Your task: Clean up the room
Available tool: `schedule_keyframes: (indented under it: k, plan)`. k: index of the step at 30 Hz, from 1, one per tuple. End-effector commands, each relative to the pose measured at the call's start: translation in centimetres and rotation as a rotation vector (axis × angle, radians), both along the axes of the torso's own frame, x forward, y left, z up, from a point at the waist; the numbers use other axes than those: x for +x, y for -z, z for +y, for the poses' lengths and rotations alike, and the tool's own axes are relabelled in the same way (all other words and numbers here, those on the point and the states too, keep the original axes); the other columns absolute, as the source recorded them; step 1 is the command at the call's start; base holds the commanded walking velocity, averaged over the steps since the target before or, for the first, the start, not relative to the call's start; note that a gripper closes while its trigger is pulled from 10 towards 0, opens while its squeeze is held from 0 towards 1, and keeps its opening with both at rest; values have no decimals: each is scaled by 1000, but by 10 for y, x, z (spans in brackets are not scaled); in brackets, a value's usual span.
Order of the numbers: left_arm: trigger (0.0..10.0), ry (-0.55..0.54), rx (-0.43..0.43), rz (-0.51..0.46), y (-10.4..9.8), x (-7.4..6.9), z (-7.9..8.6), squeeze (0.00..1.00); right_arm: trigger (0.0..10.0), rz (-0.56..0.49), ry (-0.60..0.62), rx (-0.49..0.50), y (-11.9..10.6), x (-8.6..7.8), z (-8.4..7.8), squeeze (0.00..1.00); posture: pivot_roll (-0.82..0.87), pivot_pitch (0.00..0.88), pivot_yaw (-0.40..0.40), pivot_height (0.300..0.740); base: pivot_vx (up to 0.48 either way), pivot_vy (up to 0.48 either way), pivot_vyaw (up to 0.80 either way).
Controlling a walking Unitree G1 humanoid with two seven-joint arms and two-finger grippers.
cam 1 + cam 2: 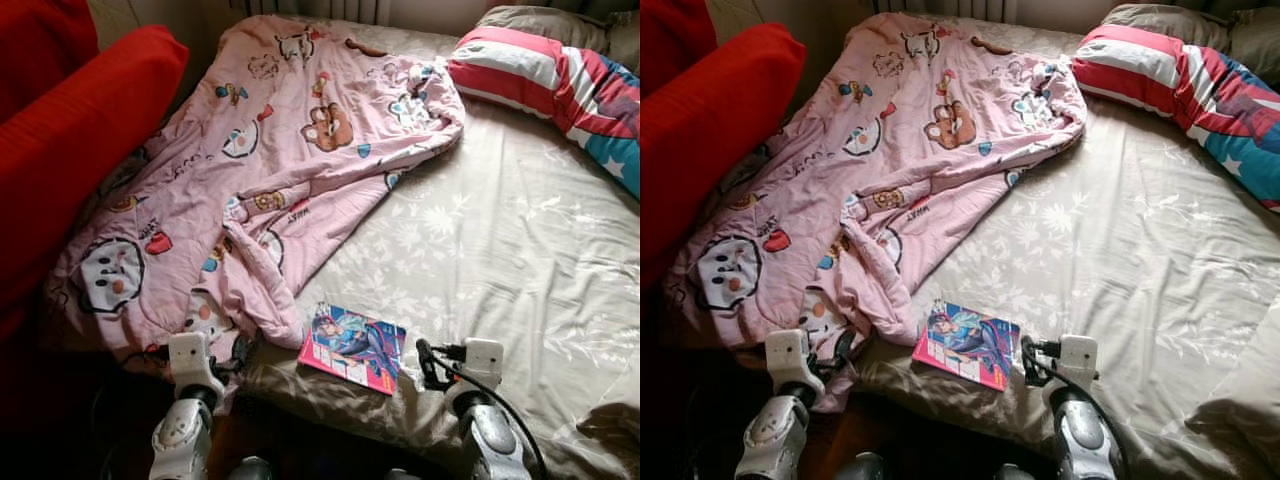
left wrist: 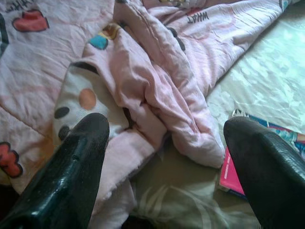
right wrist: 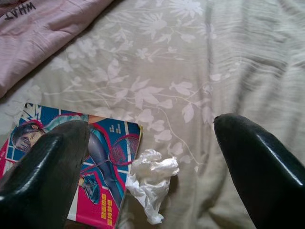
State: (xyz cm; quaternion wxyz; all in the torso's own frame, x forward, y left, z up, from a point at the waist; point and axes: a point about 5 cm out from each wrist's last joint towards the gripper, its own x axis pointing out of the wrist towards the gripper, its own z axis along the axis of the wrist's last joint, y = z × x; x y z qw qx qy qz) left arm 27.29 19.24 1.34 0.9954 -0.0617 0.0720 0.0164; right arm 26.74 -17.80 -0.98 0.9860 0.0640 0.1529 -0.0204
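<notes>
head eyes: high, facing down at bed (image 1: 480, 260) | wrists: close, both catch book (image 3: 76, 157)

Both silver arms are reaching forward side by side, wrists raised. The left tool (image 2: 164, 162) is holding its two black fingers (image 2: 71, 171) spread wide apart, and the right tool (image 3: 152, 171) is gaping just as wide

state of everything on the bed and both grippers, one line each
pink quilt: crumpled, spread unevenly over the bed's left side
magazine: closed, flat near the bed edge
white wrapper: crumpled, beside the magazine
striped pillow: lying at the bed's far right
left gripper: open, empty, by the quilt
right gripper: open, empty, over the wrapper
</notes>
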Motion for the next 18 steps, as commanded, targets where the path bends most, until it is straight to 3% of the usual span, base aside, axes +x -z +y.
schedule_keyframes:
  k: [1,11,13,18]
  plan:
    - [10000,-17,-12,41,8,-8,2,0,10000,53,1,6,10,-9,2,0,-52,233,0,655,0,0,0]
    - [10000,-14,-28,54,10,-9,2,0,10000,54,6,2,10,-8,4,0,-53,235,1,636,0,0,0]
    - [10000,-19,-63,62,10,-7,1,0,10000,50,6,2,9,-8,4,0,-52,241,2,636,0,0,0]
    - [10000,-11,-57,54,5,0,-1,0,10000,43,1,8,8,-6,7,0,-54,249,3,636,0,0,0]
